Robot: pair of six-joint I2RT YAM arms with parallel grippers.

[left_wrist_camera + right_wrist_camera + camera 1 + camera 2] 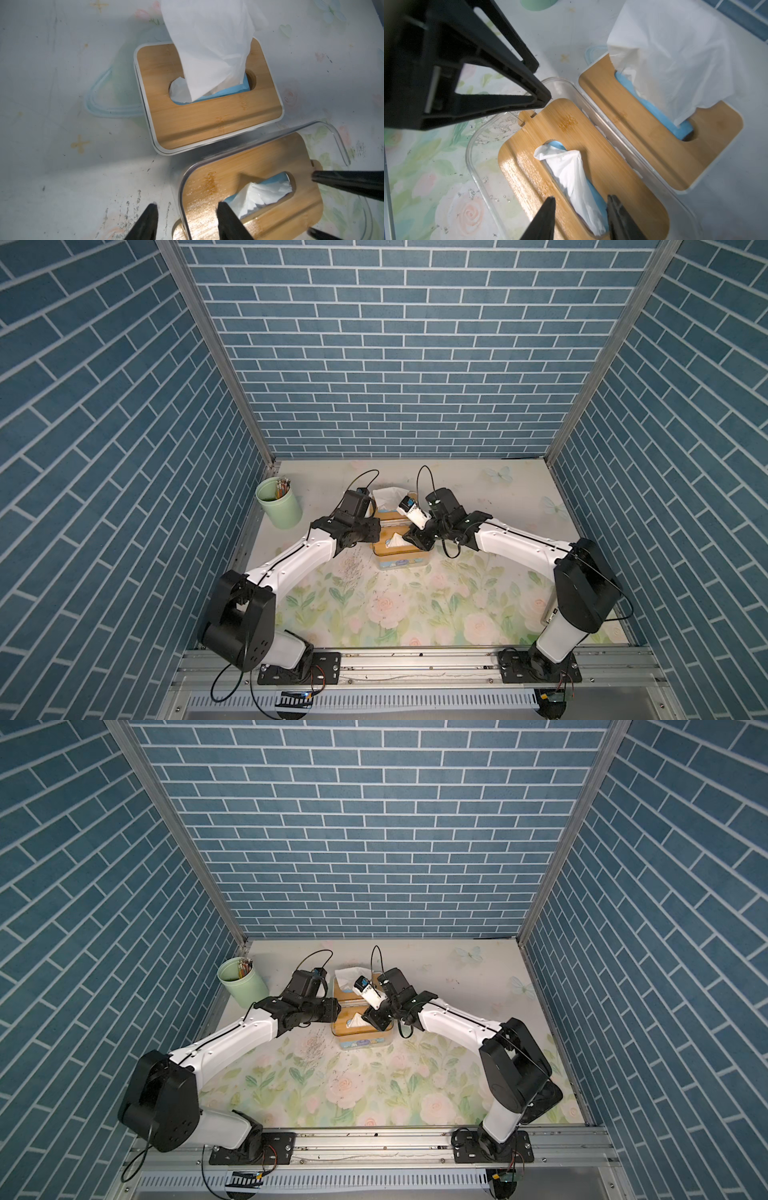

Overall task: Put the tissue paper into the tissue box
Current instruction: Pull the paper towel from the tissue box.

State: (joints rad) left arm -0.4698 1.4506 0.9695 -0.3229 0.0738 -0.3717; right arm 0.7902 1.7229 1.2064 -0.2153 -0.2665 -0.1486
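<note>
while both tools hover over the near clear tissue box (469,149), the tissue paper (566,172) already pokes twisted through the slot in its bamboo lid (612,158). right tool (581,196) straddles it, jaws apart, gripping nothing; left tool (187,204) gapes empty too. looks like the finishing step: next, press that lid level.

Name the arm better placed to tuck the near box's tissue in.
Right, probably: the right gripper stands open astride the tissue poking from the near box; the left gripper hangs at its edge.
</note>
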